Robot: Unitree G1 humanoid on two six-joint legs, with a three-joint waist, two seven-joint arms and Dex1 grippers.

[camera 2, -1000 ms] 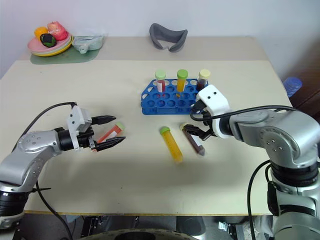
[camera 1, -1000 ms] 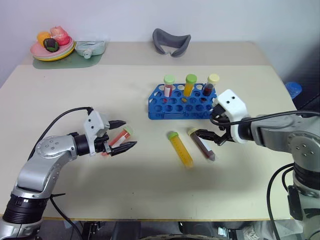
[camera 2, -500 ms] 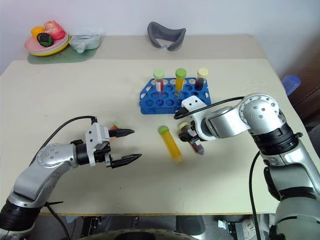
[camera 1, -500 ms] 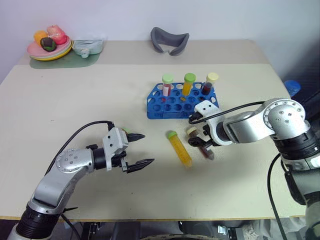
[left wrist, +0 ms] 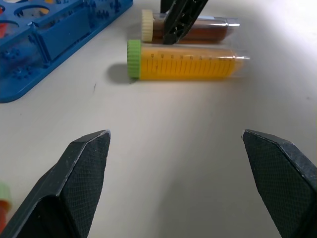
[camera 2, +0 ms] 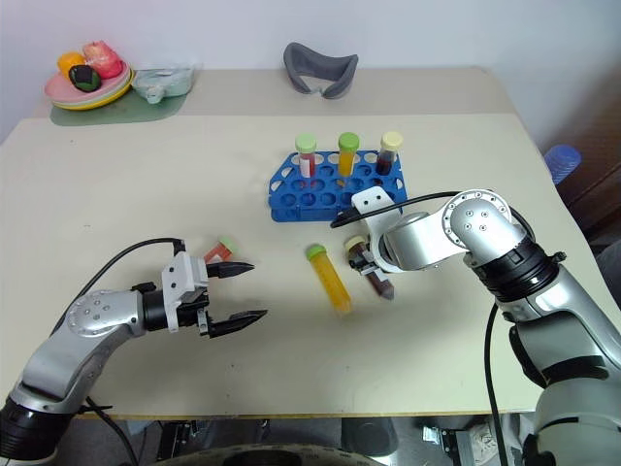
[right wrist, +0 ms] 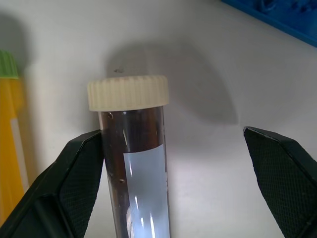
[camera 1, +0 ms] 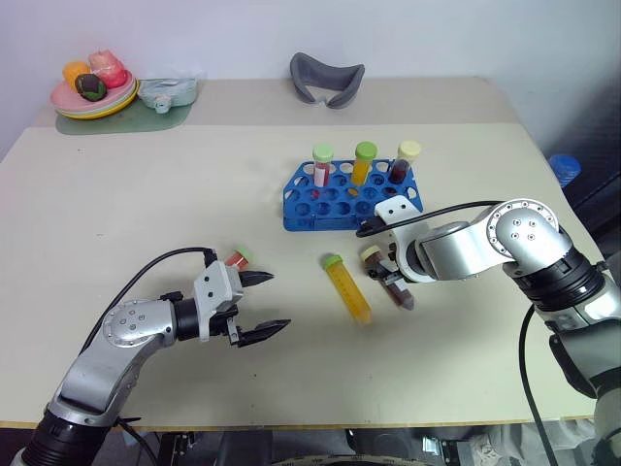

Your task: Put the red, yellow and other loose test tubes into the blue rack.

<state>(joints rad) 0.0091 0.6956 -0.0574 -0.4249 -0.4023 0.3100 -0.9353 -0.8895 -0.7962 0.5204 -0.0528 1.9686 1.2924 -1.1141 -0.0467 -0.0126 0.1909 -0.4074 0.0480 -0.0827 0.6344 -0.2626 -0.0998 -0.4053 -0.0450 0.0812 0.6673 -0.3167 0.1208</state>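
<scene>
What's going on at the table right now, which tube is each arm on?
The right gripper is open and straddling the dark brown-red tube, one finger against its side, not yet closed. That tube and the orange-yellow tube lie flat in front of the blue rack, which has three tubes standing in it. The left gripper is open and empty, with the red tube lying on the table just behind it.

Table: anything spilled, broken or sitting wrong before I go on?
No spill or damage shows. Three tubes lie flat on the table: the red tube beside the open left gripper, and the orange-yellow tube beside the dark tube, which the right gripper straddles. The blue rack sits upright.
</scene>
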